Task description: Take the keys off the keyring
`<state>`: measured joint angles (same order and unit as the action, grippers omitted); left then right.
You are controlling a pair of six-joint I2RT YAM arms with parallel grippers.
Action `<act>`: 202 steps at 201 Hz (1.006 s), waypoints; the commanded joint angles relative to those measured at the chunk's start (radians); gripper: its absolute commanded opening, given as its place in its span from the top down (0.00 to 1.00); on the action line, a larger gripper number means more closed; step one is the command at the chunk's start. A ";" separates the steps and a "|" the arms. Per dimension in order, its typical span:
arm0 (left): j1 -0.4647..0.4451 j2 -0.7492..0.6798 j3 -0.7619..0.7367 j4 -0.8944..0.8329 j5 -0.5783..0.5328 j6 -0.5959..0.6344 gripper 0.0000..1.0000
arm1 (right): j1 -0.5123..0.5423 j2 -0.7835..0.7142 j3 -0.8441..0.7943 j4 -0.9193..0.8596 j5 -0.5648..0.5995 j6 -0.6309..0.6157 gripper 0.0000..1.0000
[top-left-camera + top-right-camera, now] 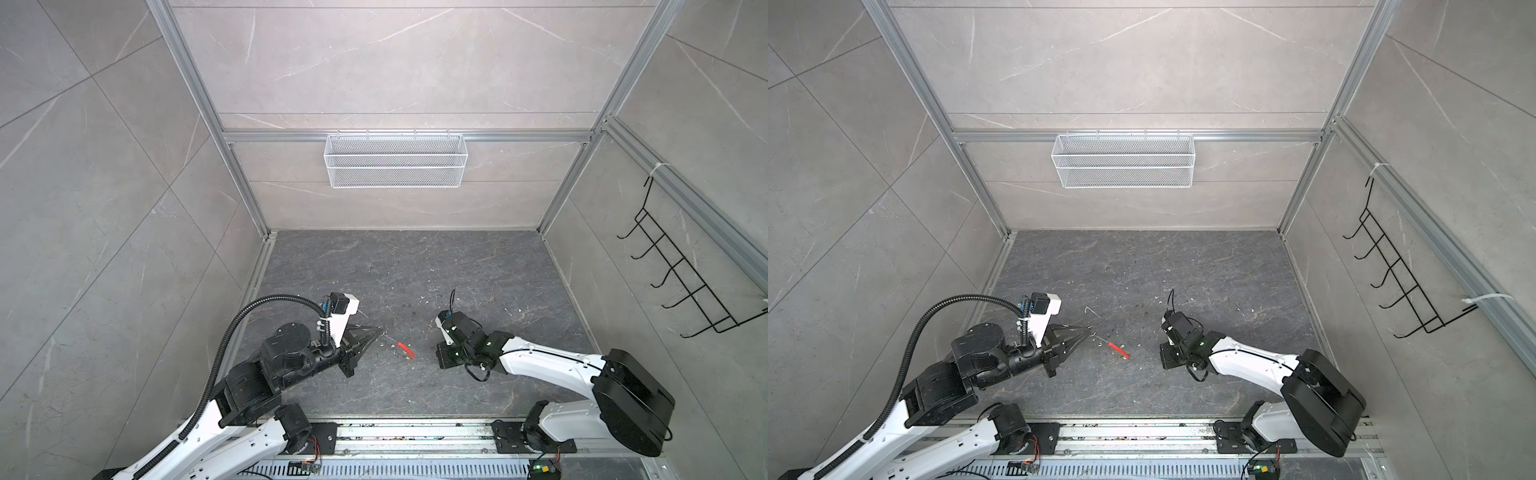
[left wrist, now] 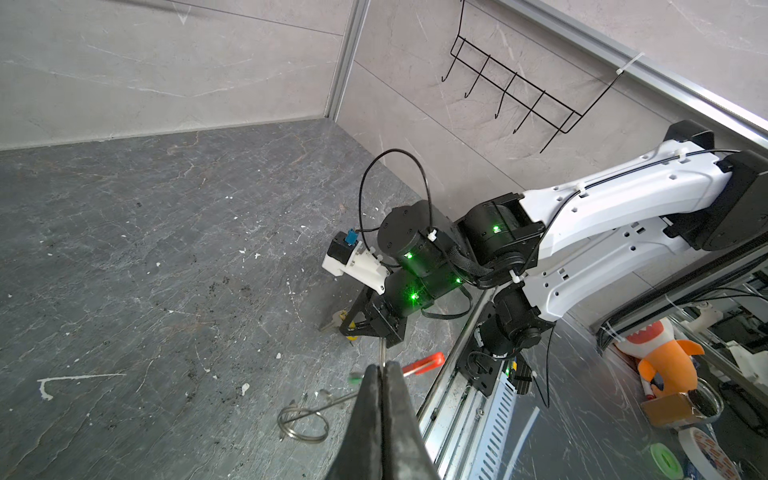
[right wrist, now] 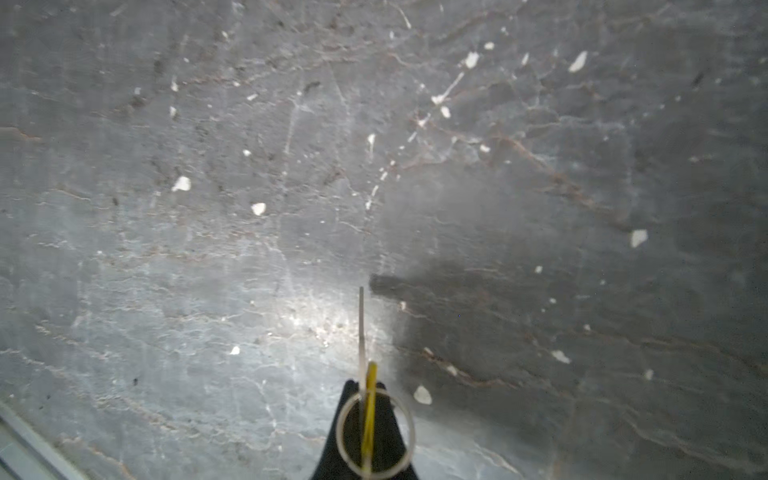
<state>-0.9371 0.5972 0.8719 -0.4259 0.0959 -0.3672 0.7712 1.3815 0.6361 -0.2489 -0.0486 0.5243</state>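
Left claw (image 2: 382, 368) is clamped shut, and it has the keyring (image 2: 381, 351) by its thin grey wire, low and left of centre in both top views. One keyring only, and one red sleeve (image 2: 424, 363) on it, sitting dead centre low in the frame between the two arms. Right beside those closed fingertips there's a blur of green: that's the green-tagged key (image 2: 355, 377), hard up against the claw. One small coil of wire (image 2: 303, 422) lies flat on the desk (image 1: 415, 270) near it, with a straight wire running up towards the claw.

Over to the right claw (image 3: 365, 384), low and right of centre, pointing down at the desk. It pinches the yellow-tagged key (image 3: 361, 324), which stands edge-on between the fingers with one small ring (image 3: 338, 428) looped around the tag. So two keys counted, and they're well apart, one at each claw.

Upper centre, one white mesh basket (image 1: 395, 160) hangs on the back wall. Far right, one black wire rack (image 2: 516, 74) with five hooks.
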 commanded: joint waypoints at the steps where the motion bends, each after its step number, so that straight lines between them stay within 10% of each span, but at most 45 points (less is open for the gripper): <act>1: 0.001 0.006 -0.002 0.079 -0.010 -0.012 1.00 | -0.018 0.022 -0.005 0.002 0.028 0.028 0.67; 108: 0.001 0.038 0.027 0.076 -0.029 -0.002 1.00 | -0.036 -0.343 0.089 -0.126 -0.019 -0.070 0.31; 202: 0.001 0.106 0.130 0.049 -0.037 -0.015 1.00 | -0.030 -0.576 0.103 0.030 -0.374 -0.168 0.33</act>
<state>-0.9371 0.6956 0.9405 -0.4118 0.0753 -0.3683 0.7372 0.8165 0.7410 -0.2886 -0.2958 0.3904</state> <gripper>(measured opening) 0.045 0.679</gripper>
